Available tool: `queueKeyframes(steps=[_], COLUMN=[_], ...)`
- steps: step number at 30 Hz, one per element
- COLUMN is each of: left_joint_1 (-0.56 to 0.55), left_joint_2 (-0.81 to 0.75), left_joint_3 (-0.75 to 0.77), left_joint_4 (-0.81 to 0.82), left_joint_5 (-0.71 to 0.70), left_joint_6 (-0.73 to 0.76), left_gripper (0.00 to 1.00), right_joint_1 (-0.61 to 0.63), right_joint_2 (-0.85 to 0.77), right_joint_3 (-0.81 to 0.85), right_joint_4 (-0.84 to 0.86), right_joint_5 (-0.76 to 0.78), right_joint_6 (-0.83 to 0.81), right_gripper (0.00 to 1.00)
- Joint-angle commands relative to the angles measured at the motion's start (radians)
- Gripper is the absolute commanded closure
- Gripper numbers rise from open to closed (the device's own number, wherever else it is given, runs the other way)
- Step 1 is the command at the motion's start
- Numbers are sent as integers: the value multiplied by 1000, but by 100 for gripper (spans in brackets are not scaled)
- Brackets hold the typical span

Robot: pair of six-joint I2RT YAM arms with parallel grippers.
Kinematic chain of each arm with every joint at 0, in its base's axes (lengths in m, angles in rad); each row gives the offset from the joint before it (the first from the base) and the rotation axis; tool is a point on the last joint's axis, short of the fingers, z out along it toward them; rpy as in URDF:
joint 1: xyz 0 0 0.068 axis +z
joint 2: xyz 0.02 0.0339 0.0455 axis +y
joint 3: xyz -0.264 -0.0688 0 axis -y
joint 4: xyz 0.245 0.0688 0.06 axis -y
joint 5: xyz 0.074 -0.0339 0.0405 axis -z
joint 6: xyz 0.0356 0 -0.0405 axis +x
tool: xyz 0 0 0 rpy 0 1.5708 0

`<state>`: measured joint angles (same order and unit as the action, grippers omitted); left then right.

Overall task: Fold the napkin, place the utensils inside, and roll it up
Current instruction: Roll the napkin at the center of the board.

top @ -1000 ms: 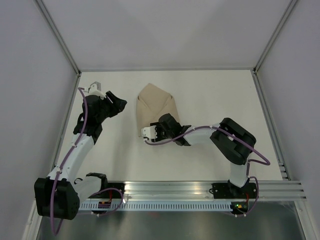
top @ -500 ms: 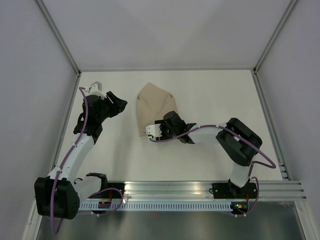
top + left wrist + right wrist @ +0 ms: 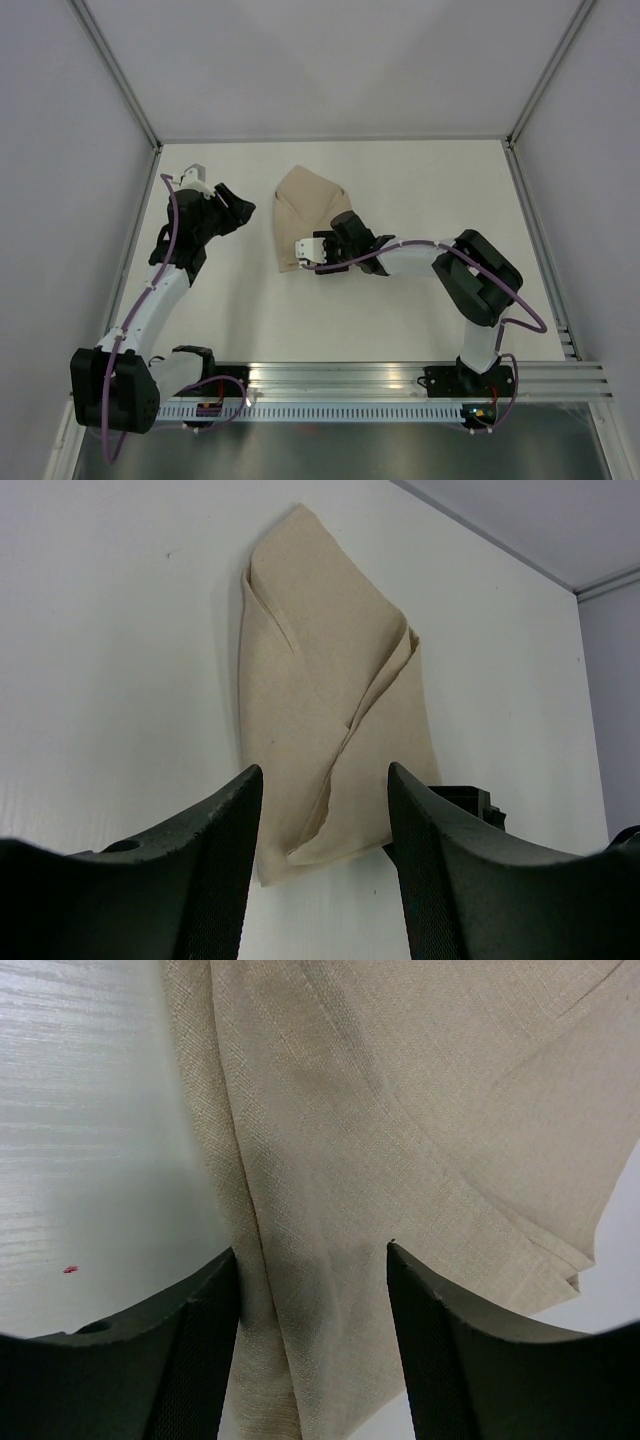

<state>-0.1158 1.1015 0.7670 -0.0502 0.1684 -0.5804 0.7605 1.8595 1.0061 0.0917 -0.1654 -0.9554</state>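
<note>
The beige napkin [image 3: 305, 205] lies folded into a narrow, overlapping shape on the white table. It also shows in the left wrist view [image 3: 320, 690] and fills the right wrist view [image 3: 400, 1110]. My right gripper [image 3: 346, 224] is open and low over the napkin's near right part, its jaws [image 3: 312, 1250] either side of a fold edge, holding nothing. My left gripper [image 3: 238, 208] is open and empty, to the left of the napkin and pointing at it [image 3: 325, 775]. The fork is not in view.
Grey enclosure walls stand on the left, far and right sides of the table [image 3: 430, 190]. A metal rail [image 3: 400, 375] with the arm bases runs along the near edge. The right gripper's black body shows in the left wrist view [image 3: 465, 805] beside the napkin's near corner.
My right gripper has moved away from the near edge and a little right, onto the napkin's near right part. The left arm has hardly moved.
</note>
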Motion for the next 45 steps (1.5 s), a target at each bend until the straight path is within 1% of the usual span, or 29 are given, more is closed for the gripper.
queueKeyframes(steps=[1, 6, 11, 12, 13, 17, 23, 24, 26, 27, 36, 38, 40, 41, 45], left_joint_1=[-5, -5, -5, -5, -5, -7, -8, -10, -13, -15, -44, -62, -82, -87, -128], left_joint_2=[4, 17, 26, 32, 31, 37, 47, 47, 47, 49, 29, 11, -12, -25, -63], left_joint_3=[23, 29, 26, 23, 23, 23, 25, 23, 18, 15, -34, -63, -93, -121, -161], left_joint_4=[33, 35, 39, 41, 44, 44, 44, 44, 71, 79, 167, 213, 257, 300, 365], left_joint_5=[29, 51, 59, 60, 57, 60, 72, 72, 72, 72, 80, 77, 66, 66, 53], left_joint_6=[50, 53, 54, 54, 56, 56, 54, 54, 56, 59, 91, 106, 129, 135, 195], left_gripper=[42, 42, 42, 42, 42, 42, 42, 42, 42, 42, 43, 45, 45, 45, 47], right_joint_1=[-7, -9, -15, -15, -15, -26, -33, -33, -38, -39, -75, -84, -96, -99, -112], right_joint_2=[35, 53, 98, 113, 119, 148, 193, 198, 217, 224, 293, 317, 336, 355, 415], right_joint_3=[25, 77, 159, 169, 176, 219, 288, 298, 331, 344, 474, 514, 540, 577, 669], right_joint_4=[-133, -257, -404, -417, -426, -473, -556, -569, -610, -624, -811, -871, -905, -950, -1059], right_joint_5=[-54, -83, -98, -95, -92, -95, -108, -112, -124, -131, -216, -239, -264, -276, -302], right_joint_6=[-31, -66, -92, -97, -103, -106, -114, -115, -117, -118, -134, -138, -141, -146, -158], right_gripper=[35, 35, 43, 44, 47, 51, 61, 67, 71, 74, 80, 82, 82, 82, 83])
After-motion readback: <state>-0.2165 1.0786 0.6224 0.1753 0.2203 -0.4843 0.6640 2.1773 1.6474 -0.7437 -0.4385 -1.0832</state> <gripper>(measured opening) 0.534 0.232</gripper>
